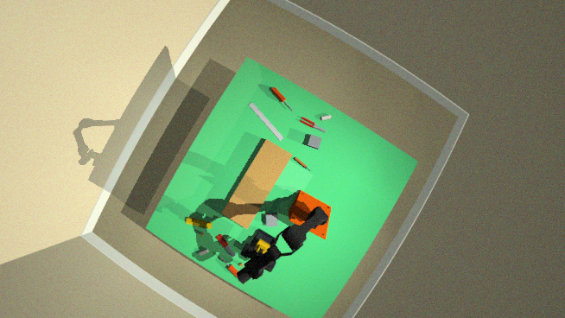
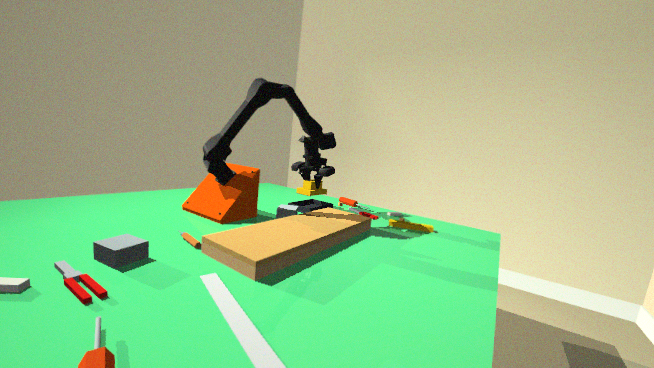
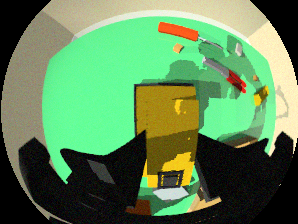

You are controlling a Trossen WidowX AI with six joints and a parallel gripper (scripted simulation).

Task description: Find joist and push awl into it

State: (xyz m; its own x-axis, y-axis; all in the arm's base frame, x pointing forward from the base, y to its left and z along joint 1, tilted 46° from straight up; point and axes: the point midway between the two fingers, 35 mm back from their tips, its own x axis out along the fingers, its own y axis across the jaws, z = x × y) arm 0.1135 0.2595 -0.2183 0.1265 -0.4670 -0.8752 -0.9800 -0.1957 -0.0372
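Observation:
My gripper [image 2: 313, 182] [image 3: 166, 132] is shut on the yellow stud finder [image 1: 263, 246] [image 2: 312, 189] [image 3: 165, 115]. It holds the stud finder level above the black tray [image 2: 328, 205] [image 3: 135, 102], with a gap between them in the exterior view. The stud finder covers most of the tray in the wrist view. The tan floor panel [image 1: 263, 173] [image 2: 280, 231] lies beside the tray; no hole is visible in it, and the joist is hidden. The awl [image 1: 300, 162] [image 2: 191, 240], with a small orange handle, lies on the table by the panel's far end from the tray.
A grey block [image 1: 270, 219] [image 2: 287, 210] stands between tray and orange arm base [image 1: 321, 231] [image 2: 242, 192]. Red pliers [image 1: 221, 242] [image 3: 233, 82], an orange screwdriver [image 3: 177, 31] and a yellow bar [image 1: 199, 223] [image 2: 411, 226] lie beyond the tray. Another grey block [image 1: 314, 141] [image 2: 121, 250] stands past the awl.

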